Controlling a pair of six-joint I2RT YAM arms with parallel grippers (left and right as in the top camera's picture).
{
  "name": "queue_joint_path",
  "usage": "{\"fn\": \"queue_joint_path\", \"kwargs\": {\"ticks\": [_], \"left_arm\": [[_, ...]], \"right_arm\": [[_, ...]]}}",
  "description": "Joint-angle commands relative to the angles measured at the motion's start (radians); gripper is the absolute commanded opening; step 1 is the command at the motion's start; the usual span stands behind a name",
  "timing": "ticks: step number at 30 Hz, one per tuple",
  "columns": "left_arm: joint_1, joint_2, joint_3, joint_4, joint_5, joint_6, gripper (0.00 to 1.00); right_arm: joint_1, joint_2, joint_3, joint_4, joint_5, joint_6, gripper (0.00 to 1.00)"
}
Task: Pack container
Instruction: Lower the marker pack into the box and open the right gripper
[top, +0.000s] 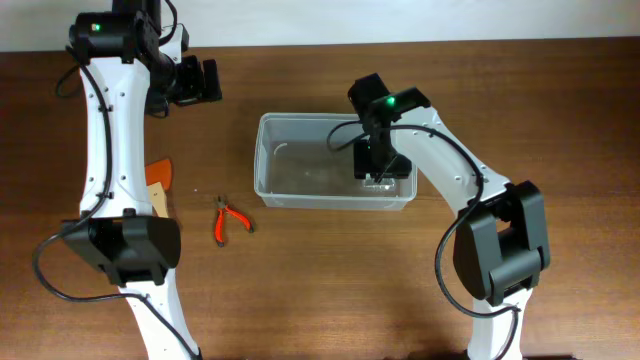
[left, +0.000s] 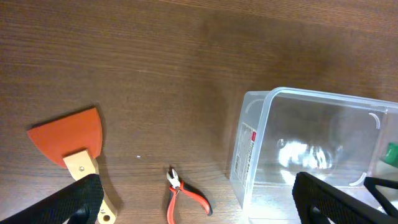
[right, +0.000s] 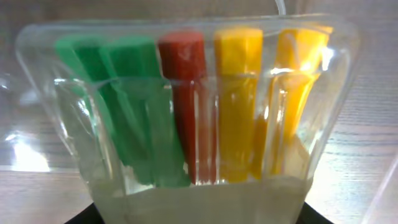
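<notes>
Table (top: 560, 120): brown wood, seen from above.
Container (top: 300, 165): clear plastic tub standing upright and open on the middle of the table, long side running left to right. The left wrist view shows a white label with a red mark on its short left wall.
Right arm: comes up from the near right edge and bends over the right end of the container.
Right gripper (top: 378, 172): pointing down inside the container, at its right end near the near wall.
Right jaws: clenched on the pack, as far as the wrist view shows. The pack fills the whole gap between the fingers, and only dark corners of the fingers show at the bottom edge.
Pack (right: 199, 112): clear plastic pouch right in front of the right wrist camera, holding two green sticks, one red and two yellow, side by side.
Left arm: rises along the left side of the table.
Left gripper (top: 196, 80): far left, well apart from the container and off the table top.
Left jaws: released, with the fingers (left: 78, 199) spread wide and nothing between them.
Pliers (top: 230, 218): orange handles, lying flat near and left of the container, not touching it.
Scraper (left: 68, 137): orange blade on a pale wooden handle, flat on the table left of the pliers, partly hidden under the left arm from above.
</notes>
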Motion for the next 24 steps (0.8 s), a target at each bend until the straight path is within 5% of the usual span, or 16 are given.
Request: {"fn": "queue_joint_path", "kwargs": {"ticks": [1,6,9,11,24], "left_arm": [[0.004,-0.005,0.017,0.001,-0.008,0.009,0.99],[0.004,-0.005,0.017,0.001,-0.008,0.009,0.99],[0.004,-0.005,0.017,0.001,-0.008,0.009,0.99],[0.004,-0.005,0.017,0.001,-0.008,0.009,0.99],[0.004,-0.005,0.017,0.001,-0.008,0.009,0.99]], "right_arm": [[0.003,-0.004,-0.02,0.01,0.019,0.01,0.36],[0.003,-0.004,-0.04,0.022,0.019,0.01,0.38],[0.003,-0.004,-0.042,0.025,0.02,0.009,0.69],[0.003,-0.004,-0.042,0.029,0.019,0.009,0.74],[-0.006,-0.004,-0.006,0.049,0.02,-0.018,0.74]]}}
